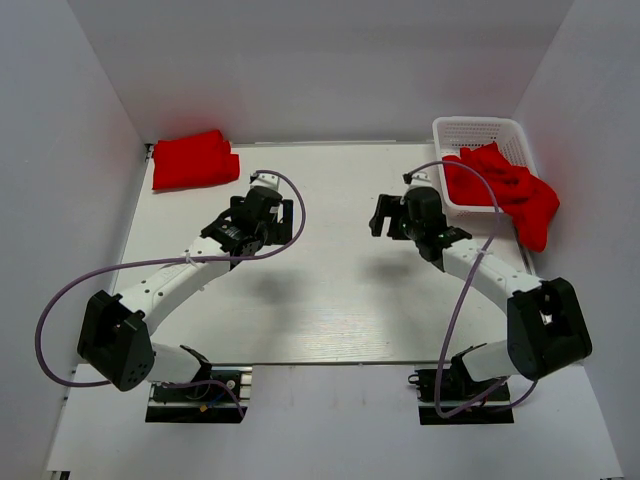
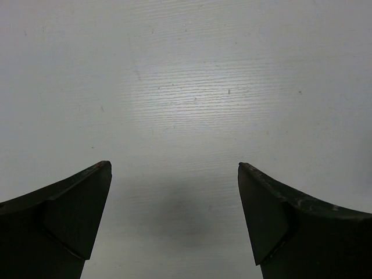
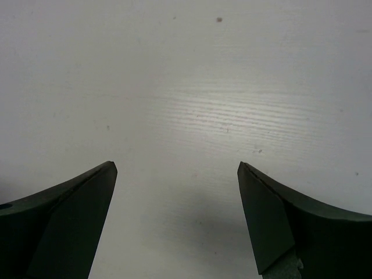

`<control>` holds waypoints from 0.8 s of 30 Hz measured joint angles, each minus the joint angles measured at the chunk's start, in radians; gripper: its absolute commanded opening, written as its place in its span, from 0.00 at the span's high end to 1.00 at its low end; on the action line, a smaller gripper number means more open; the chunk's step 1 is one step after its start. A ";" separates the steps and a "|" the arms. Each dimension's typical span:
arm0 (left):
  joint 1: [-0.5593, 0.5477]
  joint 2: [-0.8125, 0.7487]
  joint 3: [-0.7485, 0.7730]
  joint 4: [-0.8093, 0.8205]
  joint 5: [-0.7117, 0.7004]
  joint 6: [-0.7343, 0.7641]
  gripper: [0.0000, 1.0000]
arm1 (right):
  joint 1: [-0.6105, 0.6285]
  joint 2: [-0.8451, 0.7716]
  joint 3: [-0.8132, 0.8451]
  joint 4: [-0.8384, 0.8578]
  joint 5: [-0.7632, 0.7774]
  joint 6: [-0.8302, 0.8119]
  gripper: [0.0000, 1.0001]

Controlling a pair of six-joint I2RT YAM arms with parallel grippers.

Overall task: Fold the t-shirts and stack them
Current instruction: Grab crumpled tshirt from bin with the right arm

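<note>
Left end effector (image 2: 174, 165) and right end effector (image 3: 176, 164) hang released above the surface (image 1: 330, 300); folded t-shirt (image 1: 193, 160) at ten o'clock, heaped t-shirts (image 1: 510, 195) at two.

Light: bright, even, from overhead. Shadows: we record soft grey patches on the table (image 1: 330, 320) under both arms. Glare: a pale sheen at the table's centre in each wrist view, grain still legible. Focus: top view sharp throughout. We list the left gripper (image 2: 174, 164) and right gripper (image 3: 176, 163) as near-black silhouettes above the table, surface detail lost, edges slightly soft.
</note>
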 measured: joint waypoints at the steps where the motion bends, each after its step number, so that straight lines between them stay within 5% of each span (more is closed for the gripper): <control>1: 0.000 0.000 0.000 0.000 -0.003 0.000 0.00 | -0.005 0.011 0.026 -0.007 0.016 -0.001 0.10; 8: 0.008 0.000 -0.006 0.008 0.001 0.002 0.00 | -0.088 0.077 0.218 -0.122 0.192 -0.002 0.10; 14: 0.010 0.008 -0.021 0.036 0.060 0.030 0.00 | -0.282 0.130 0.352 -0.221 0.345 -0.045 0.10; 24: 0.010 0.032 -0.021 0.069 0.084 0.069 0.00 | -0.582 0.485 0.767 -0.420 0.477 -0.147 0.11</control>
